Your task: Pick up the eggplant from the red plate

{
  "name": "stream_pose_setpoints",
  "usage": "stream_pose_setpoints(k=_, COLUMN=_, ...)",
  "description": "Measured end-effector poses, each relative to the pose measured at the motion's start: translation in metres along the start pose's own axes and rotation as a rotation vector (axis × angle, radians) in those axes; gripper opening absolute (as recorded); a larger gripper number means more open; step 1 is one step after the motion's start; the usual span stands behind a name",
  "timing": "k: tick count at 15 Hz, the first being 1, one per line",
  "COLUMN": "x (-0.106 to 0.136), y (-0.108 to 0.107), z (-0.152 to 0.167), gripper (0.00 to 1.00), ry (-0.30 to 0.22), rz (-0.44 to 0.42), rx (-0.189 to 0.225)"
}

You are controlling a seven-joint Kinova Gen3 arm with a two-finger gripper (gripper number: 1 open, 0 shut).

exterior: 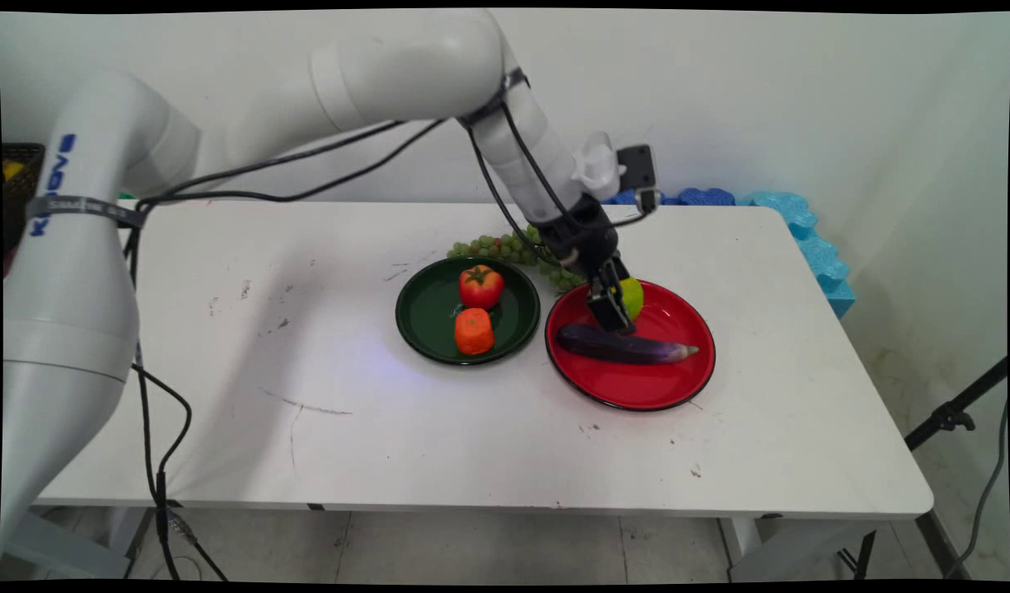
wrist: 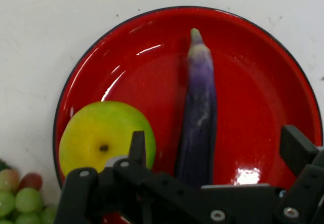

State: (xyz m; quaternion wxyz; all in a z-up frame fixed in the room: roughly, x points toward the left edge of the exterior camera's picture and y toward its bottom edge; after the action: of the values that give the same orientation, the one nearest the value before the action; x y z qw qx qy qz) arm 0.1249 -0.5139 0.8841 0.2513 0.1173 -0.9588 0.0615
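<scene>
So the eggplant (exterior: 624, 346) (wrist: 200, 112) is lying flat in the red plate (exterior: 637, 399) (wrist: 263, 72), long ways across it, pale pointy tip aimed at the plate's right side in the main view. The hand (exterior: 612, 309) (wrist: 216, 137) is right over its thick end, and in the hand view the two fingers are spread wide with the eggplant running up between them. Nothing is pinched in there, so the hand is released and empty. The fingertips aren't touching the eggplant, just hovering above it (the main view makes it look very close).

The green apple (exterior: 633, 295) (wrist: 98, 135) is sharing the plate. It's tucked just beside the eggplant at the back rim, right behind the hand in the main view and outside the left finger in the hand view.

Just off the plate's back-left edge there's a bunch of grapes (exterior: 505, 247) (wrist: 17, 198) on the bare tabletop (exterior: 390, 428), mostly green.

Next to the red plate, to the left, a dark green plate (exterior: 427, 317) holds a tomato (exterior: 480, 286) and an orange carrot chunk (exterior: 474, 331), neither near the hand. Some blue foam (exterior: 801, 231) sits off the tabletop's far right corner.
</scene>
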Motion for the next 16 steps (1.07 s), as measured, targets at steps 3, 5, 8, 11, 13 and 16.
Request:
stream_pose_setpoints(k=3, x=0.001, y=0.001, z=0.021, gripper=1.00, ry=-0.008, rz=0.021, rx=-0.011)
stream_pose_setpoints(k=5, x=0.001, y=0.003, z=0.033, gripper=1.00, ry=-0.011, rz=0.035, rx=-0.019)
stream_pose_setpoints(k=8, x=0.000, y=0.007, z=0.050, gripper=1.00, ry=-0.015, rz=0.059, rx=-0.026)
stream_pose_setpoints(k=11, x=-0.001, y=0.008, z=0.062, gripper=1.00, ry=-0.018, rz=0.081, rx=-0.025)
stream_pose_setpoints(k=13, x=-0.002, y=0.007, z=0.069, gripper=1.00, ry=-0.020, rz=0.093, rx=-0.020)
stream_pose_setpoints(k=16, x=-0.001, y=0.006, z=0.077, gripper=1.00, ry=-0.023, rz=0.105, rx=-0.014)
